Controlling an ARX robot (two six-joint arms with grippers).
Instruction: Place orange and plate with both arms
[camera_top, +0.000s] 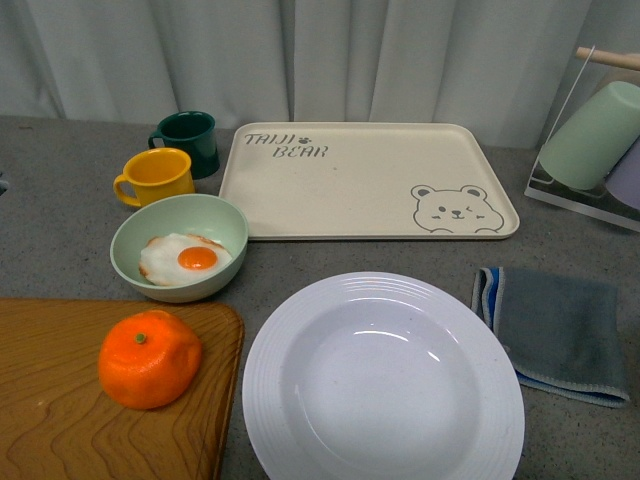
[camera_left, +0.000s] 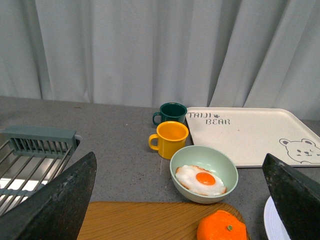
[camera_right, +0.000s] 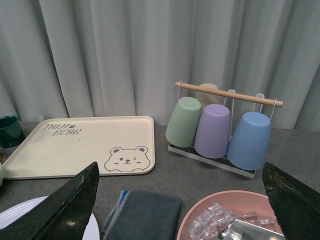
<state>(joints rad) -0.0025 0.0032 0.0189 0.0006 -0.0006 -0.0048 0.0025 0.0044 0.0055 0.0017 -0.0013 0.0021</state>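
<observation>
The orange (camera_top: 149, 358) lies on a wooden cutting board (camera_top: 60, 420) at the front left; the left wrist view catches the orange (camera_left: 222, 226) at its lower edge. The big white plate (camera_top: 383, 385) rests on the grey table at the front centre, and slivers of the plate (camera_left: 274, 220) (camera_right: 15, 217) show in both wrist views. Neither arm appears in the front view. My left gripper (camera_left: 182, 200) stands open, high up, short of the board's far end, with nothing between its fingers. My right gripper (camera_right: 182, 200) is open too, above a grey cloth and a pink bowl.
Behind the board stand a pale green bowl with a fried egg (camera_top: 180, 246), a yellow mug (camera_top: 157, 176) and a dark green mug (camera_top: 190, 141). A cream bear tray (camera_top: 365, 180) lies behind the plate. Right: grey cloth (camera_top: 560, 330), cup rack (camera_right: 220, 127), pink bowl of ice (camera_right: 230, 220). Left: dish rack (camera_left: 30, 160).
</observation>
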